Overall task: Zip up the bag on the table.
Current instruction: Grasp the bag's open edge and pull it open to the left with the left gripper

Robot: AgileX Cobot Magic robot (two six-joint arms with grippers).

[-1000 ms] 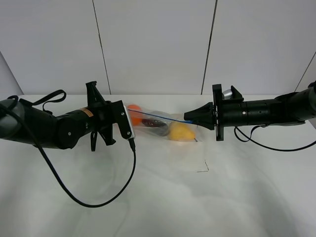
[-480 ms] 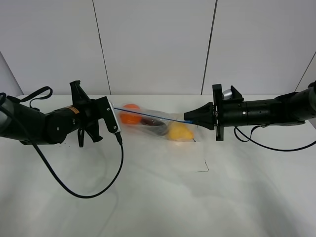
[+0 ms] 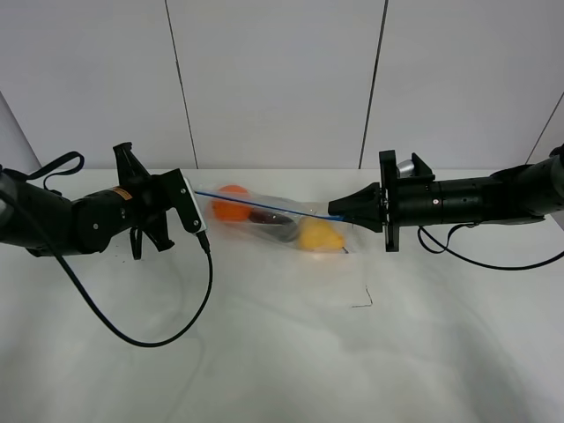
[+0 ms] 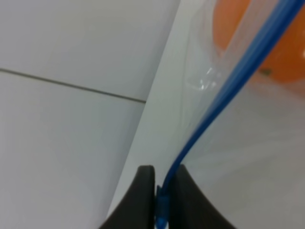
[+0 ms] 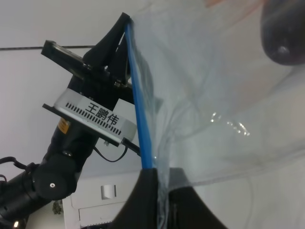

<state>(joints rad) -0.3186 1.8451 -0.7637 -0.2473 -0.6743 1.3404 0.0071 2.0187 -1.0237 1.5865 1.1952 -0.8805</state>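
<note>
The clear bag (image 3: 273, 222) hangs stretched between my two grippers above the white table (image 3: 282, 352), with orange (image 3: 230, 208), dark purple and yellow (image 3: 315, 234) fruit inside. Its blue seal strip (image 3: 264, 204) runs taut from end to end. My left gripper (image 3: 196, 196) is shut on the left end of the strip, seen up close in the left wrist view (image 4: 161, 210). My right gripper (image 3: 336, 211) is shut on the right end, shown in the right wrist view (image 5: 159, 191). The blue strip (image 5: 138, 109) leads across to the left gripper.
A thin black corner mark (image 3: 363, 300) lies on the table below the bag. A black cable (image 3: 150, 335) loops from the left arm over the table. White wall panels stand behind.
My left gripper has slid left along the blue strip to the bag's left end, and the orange fruit has come into full view. The right gripper has stayed still.
</note>
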